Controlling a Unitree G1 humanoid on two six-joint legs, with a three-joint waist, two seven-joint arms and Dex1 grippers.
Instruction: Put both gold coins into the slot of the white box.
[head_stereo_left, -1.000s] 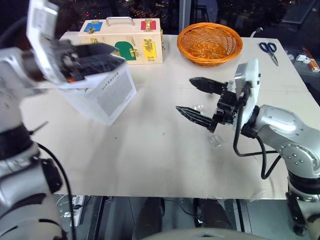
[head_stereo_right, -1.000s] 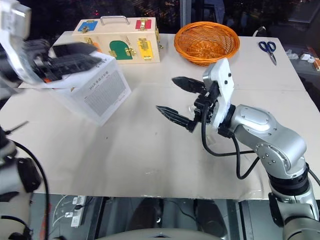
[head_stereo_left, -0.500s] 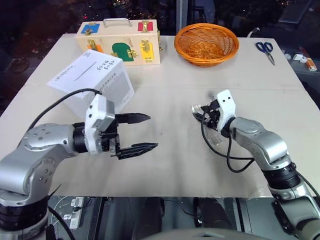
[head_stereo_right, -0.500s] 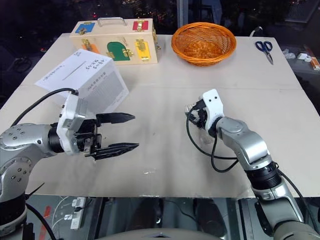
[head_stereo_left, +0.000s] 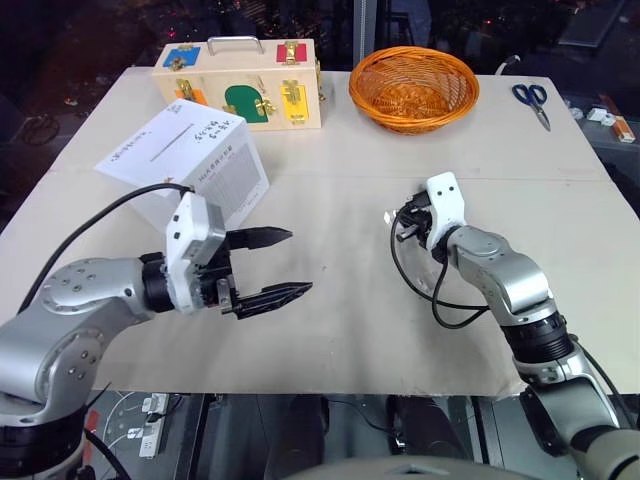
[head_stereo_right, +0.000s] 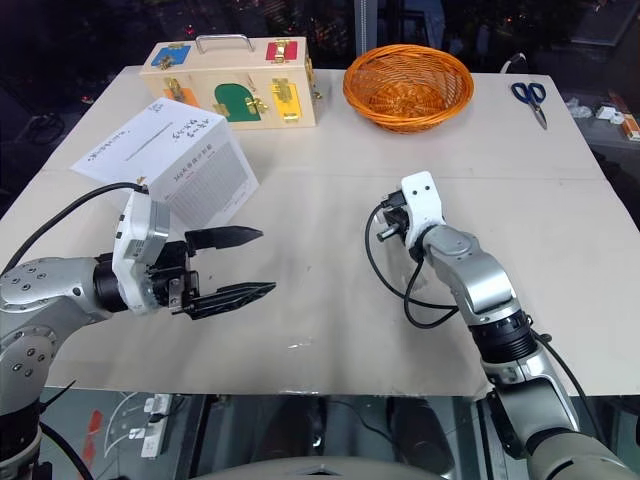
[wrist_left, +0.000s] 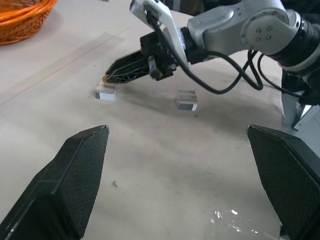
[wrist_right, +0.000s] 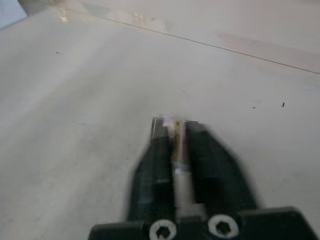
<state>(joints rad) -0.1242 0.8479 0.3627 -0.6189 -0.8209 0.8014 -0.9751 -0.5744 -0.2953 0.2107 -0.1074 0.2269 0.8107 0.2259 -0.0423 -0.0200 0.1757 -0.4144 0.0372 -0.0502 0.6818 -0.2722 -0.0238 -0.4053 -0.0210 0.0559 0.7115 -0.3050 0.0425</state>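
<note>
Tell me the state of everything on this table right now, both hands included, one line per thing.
left hand: open, holding nothing, above the table
right hand: shut on a gold coin
gold coin: pinched edge-on between the right fingertips
white box: on the table, slot face upward
wooden case: closed, standing upright
basket: upright
scissors: closed, lying flat
clear blocks: two, lying loose on the table

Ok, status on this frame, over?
Left hand open, empty. Right hand shut on gold coin, beside clear block. White box apart, slot unobstructed.
</note>
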